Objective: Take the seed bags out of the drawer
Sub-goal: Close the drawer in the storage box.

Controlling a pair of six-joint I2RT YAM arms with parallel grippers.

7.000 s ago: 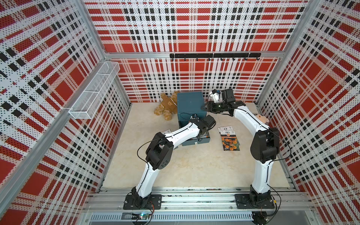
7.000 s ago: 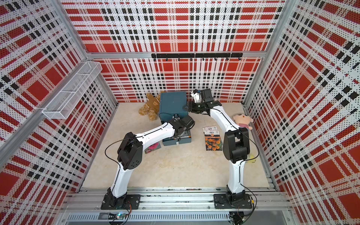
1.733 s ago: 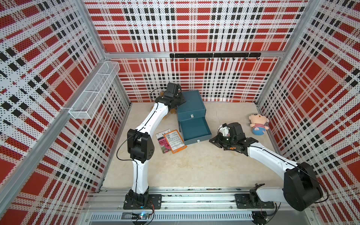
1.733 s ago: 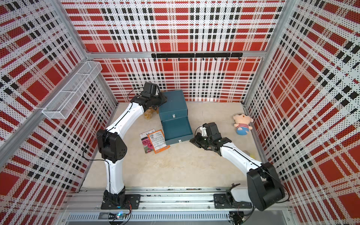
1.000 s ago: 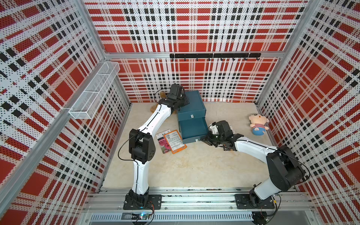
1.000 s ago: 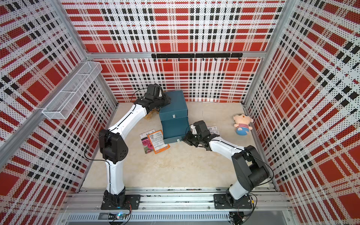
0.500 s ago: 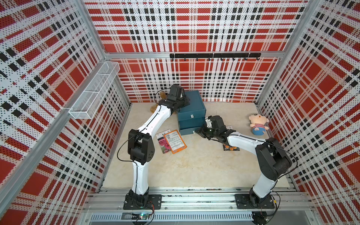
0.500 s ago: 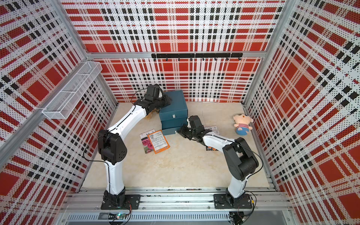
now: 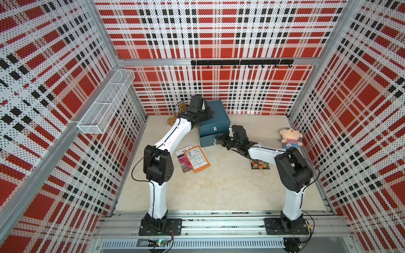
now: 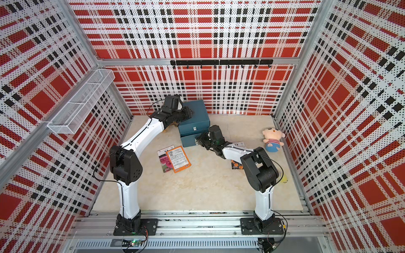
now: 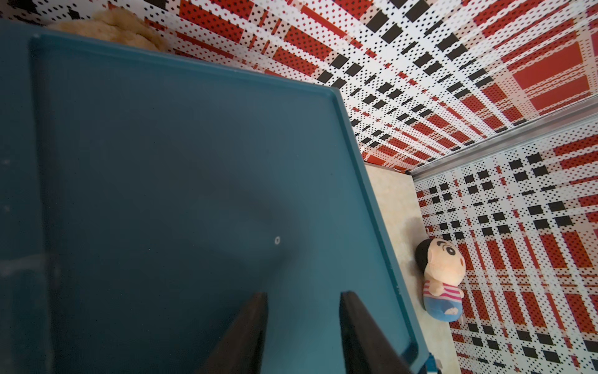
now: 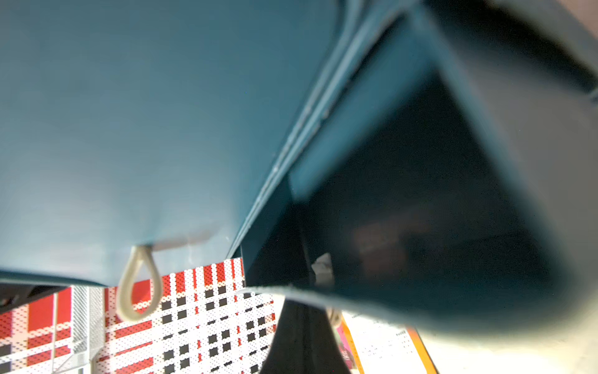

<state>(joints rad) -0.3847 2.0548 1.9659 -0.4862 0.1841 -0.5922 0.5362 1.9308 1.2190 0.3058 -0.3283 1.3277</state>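
Observation:
The teal drawer cabinet (image 9: pixel 215 114) stands at the back of the floor, and its lower drawer (image 9: pixel 207 141) sticks out only slightly. My right gripper (image 9: pixel 217 141) is shut, with its tips against that drawer's front. In the right wrist view the shut fingers (image 12: pixel 301 336) sit below the drawer rim, and the inside is dark with a dim reddish blur. My left gripper (image 11: pixel 304 299) is open and empty, low over the cabinet top. Two seed bags lie left of the cabinet, an orange-bordered one (image 9: pixel 196 158) overlapping a pink-flowered one (image 9: pixel 183 163). An orange-flowered bag (image 9: pixel 259 164) lies partly under my right arm.
A striped plush doll (image 9: pixel 290 138) sits by the right wall. A brown plush toy (image 9: pixel 174 119) is wedged behind my left arm by the cabinet. A wire basket (image 9: pixel 105 105) hangs on the left wall, and a black hook rail (image 9: pixel 241 62) runs along the back wall.
My right gripper has moved toward the cabinet, now shut, and the lower drawer has slid in until it is almost closed. The left gripper has moved up from the drawer to over the cabinet top.

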